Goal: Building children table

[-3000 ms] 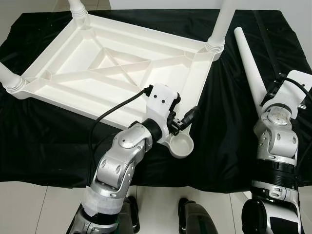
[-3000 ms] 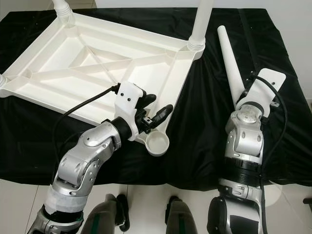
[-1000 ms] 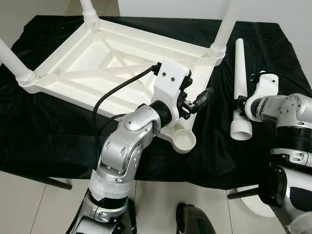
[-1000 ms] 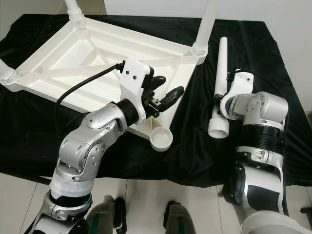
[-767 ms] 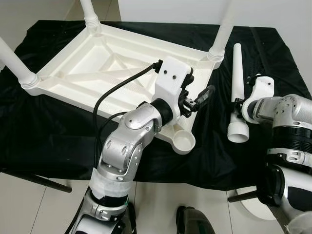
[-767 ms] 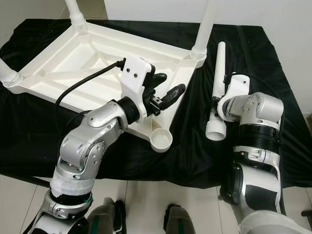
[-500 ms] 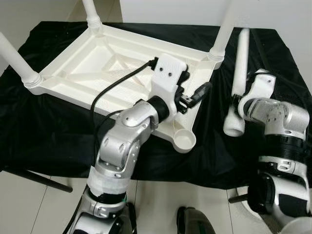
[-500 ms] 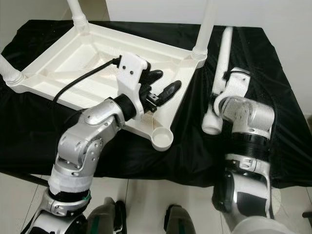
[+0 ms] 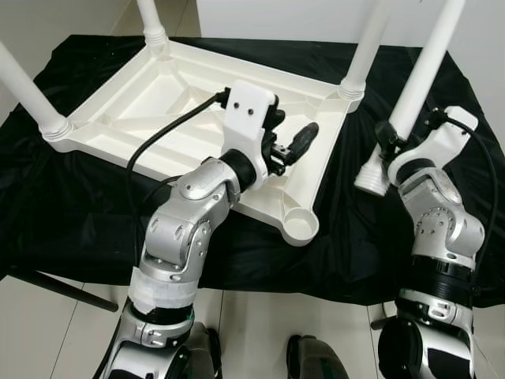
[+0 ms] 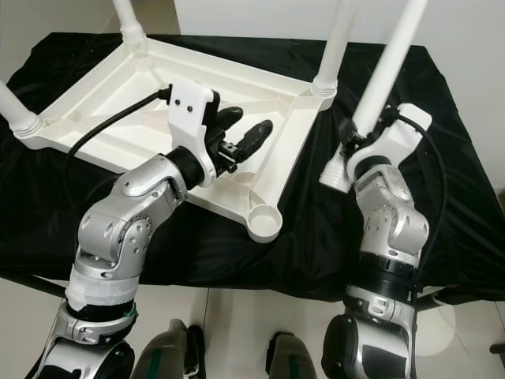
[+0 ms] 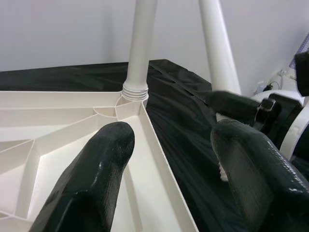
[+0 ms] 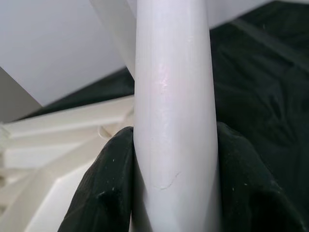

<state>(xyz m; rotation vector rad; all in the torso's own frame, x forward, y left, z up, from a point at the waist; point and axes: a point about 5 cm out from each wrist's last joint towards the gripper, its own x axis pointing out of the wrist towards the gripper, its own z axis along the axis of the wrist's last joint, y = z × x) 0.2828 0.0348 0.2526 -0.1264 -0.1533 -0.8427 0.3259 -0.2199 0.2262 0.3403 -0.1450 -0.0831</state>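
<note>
Nearest me, the black cloth [image 9: 95, 229] hangs over the front edge of the stand. On it lies the white tabletop [image 9: 158, 110], upside down, ribs showing. Its near right corner ends in an open round socket [image 9: 301, 226] with no leg in it.

My left gripper [image 9: 288, 148] hovers over the tabletop's right-hand rim, just beyond that socket. Its fingers [image 11: 91, 179] are spread wide and hold nothing; in the left wrist view the rim runs between them towards the far corner.

My right gripper [image 10: 347, 136] is off to the right of the tabletop, above the cloth. Its fingers [image 12: 104, 193] are clamped on either side of the loose leg [image 9: 422, 75], near its lower part. The leg is lifted clear of the cloth and tilted, its threaded wide end [image 9: 369, 178] pointing down and left towards the tabletop, its shaft rising up and right out of frame. That end is beside the tabletop's right edge, apart from it.

Farther back, three legs are already in their corners: one at the left [image 9: 28, 91], one at the far left [image 9: 151, 22], one at the far right [image 9: 364, 47], all standing upright.
</note>
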